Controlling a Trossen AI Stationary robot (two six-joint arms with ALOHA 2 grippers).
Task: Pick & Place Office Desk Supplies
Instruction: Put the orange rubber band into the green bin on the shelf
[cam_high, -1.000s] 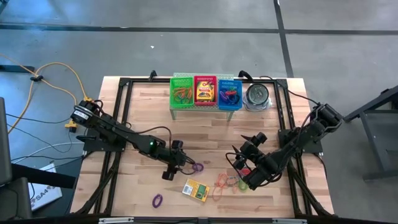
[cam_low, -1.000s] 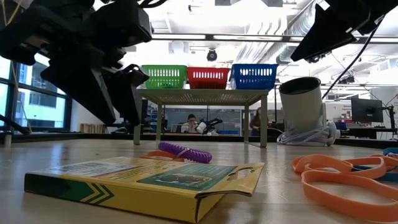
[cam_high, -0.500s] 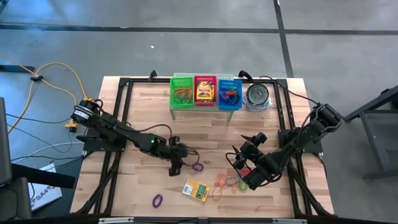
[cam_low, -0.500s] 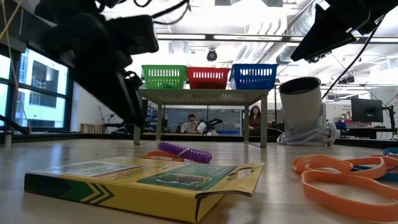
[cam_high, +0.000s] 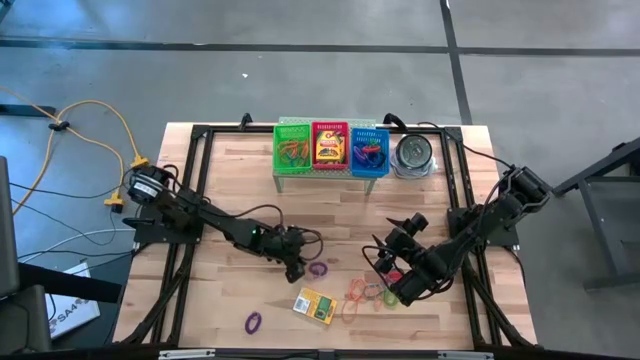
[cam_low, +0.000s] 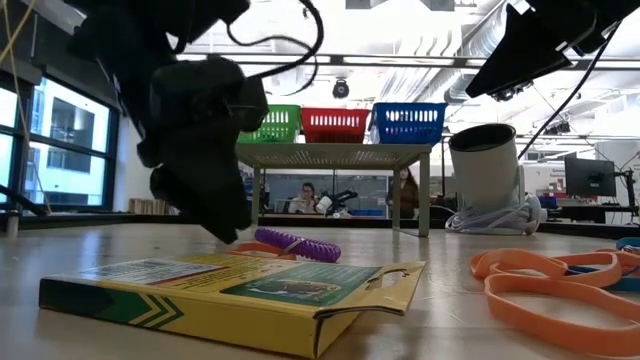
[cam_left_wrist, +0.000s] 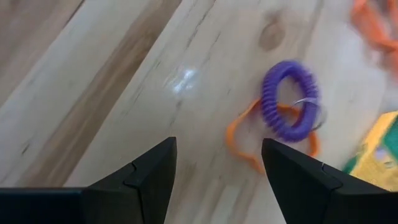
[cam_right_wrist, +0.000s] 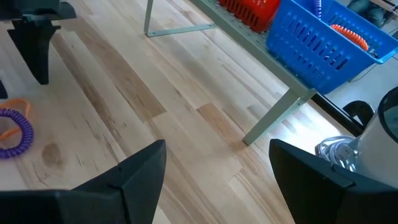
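Observation:
A purple coil band (cam_left_wrist: 289, 109) lies flat on the wooden table on top of an orange rubber band (cam_left_wrist: 245, 146). My left gripper (cam_left_wrist: 217, 142) hovers open just to the left of them (cam_high: 297, 268), pointing down at a slant, with nothing between its fingers. A yellow-and-green crayon box (cam_high: 315, 305) lies flat nearer the front edge. A second purple band (cam_high: 253, 322) lies near the front left. More orange bands (cam_high: 360, 292) lie right of the box. My right gripper (cam_high: 392, 240) waits open above the table's right half (cam_right_wrist: 217, 144).
Green (cam_high: 293, 148), red (cam_high: 329, 148) and blue (cam_high: 368, 150) mesh baskets sit on a low stand at the far edge and hold some supplies. A round metal tin (cam_high: 413, 153) stands right of them. Black frame rails (cam_high: 195, 200) border the table.
My left gripper has rolled about its own axis, sunk toward the table and gone toward the table's right edge, closer to the purple coil band. Its fingers stay equally open. The bands and the box have not moved.

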